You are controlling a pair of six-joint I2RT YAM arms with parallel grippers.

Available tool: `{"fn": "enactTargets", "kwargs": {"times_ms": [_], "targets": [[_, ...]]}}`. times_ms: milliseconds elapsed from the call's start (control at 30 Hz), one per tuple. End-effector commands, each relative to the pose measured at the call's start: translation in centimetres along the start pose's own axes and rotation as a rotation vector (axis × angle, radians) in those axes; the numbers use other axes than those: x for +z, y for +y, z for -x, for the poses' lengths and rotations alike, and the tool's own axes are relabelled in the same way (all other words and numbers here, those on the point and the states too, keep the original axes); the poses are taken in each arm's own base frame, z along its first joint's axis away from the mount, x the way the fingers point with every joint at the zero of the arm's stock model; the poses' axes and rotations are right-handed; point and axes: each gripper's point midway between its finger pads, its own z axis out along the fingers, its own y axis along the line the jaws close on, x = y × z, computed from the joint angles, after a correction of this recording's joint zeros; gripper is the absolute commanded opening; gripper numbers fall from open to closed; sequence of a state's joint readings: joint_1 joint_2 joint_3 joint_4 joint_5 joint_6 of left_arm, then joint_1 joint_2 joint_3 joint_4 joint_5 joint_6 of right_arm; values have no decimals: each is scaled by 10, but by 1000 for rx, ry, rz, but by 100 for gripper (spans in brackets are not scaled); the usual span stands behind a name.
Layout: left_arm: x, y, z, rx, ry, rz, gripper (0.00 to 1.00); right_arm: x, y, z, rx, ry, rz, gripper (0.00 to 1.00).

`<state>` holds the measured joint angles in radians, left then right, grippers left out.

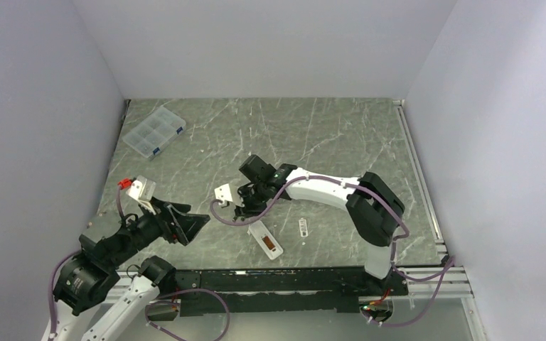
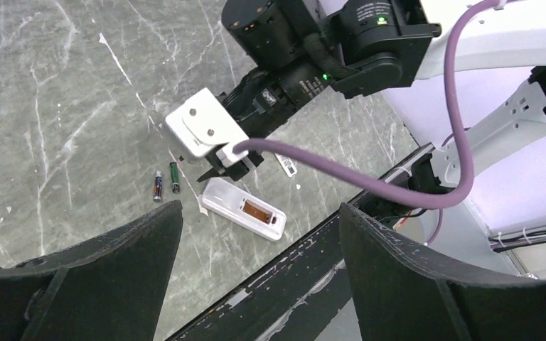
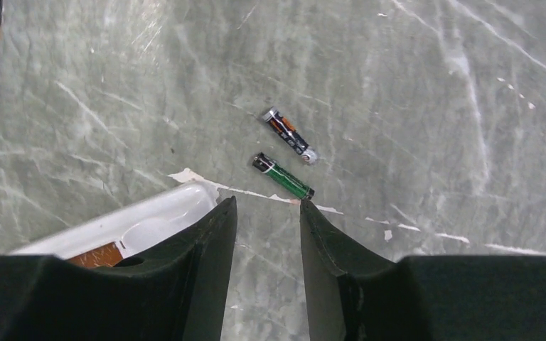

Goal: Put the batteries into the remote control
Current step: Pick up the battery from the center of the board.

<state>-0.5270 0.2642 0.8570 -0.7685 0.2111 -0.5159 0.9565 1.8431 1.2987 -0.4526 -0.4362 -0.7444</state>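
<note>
The white remote control (image 1: 266, 240) lies back up near the front edge, its reddish-brown battery recess empty; it also shows in the left wrist view (image 2: 245, 209) and at the lower left of the right wrist view (image 3: 135, 224). Two batteries lie side by side on the table just beyond the remote's end: a green one (image 3: 283, 176) (image 2: 175, 177) and a black-and-orange one (image 3: 289, 135) (image 2: 158, 187). My right gripper (image 3: 267, 202) (image 1: 245, 208) is open and empty, low over the table, its tips just short of the green battery. My left gripper (image 2: 259, 208) (image 1: 193, 226) is open and empty, raised to the left of the remote.
A small white flat cover piece (image 1: 303, 226) (image 2: 286, 165) lies right of the remote. A clear compartment box with blue clips (image 1: 154, 132) sits at the back left. The black front rail (image 1: 284, 278) runs just below the remote. Grey walls enclose the table.
</note>
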Motion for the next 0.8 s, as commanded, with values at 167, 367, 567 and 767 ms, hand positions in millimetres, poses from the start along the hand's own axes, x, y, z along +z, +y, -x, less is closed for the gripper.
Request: {"fn": "enactTargets", "kwargs": {"times_ms": [167,367,567,767], "targets": [[-3,-1,8,21,-44,-3,86,11,-17,20,-256,-72,60,33],[-4,-1,8,23,-50,-3,87,21,-25,21,-292,-75,51,33],[-4,-1,8,26,-50,-6,87,31,-33,14,-309,-36,54,34],[-4,0,9,25,-56,0,87,37,-33,7,-320,-10,80,37]]}}
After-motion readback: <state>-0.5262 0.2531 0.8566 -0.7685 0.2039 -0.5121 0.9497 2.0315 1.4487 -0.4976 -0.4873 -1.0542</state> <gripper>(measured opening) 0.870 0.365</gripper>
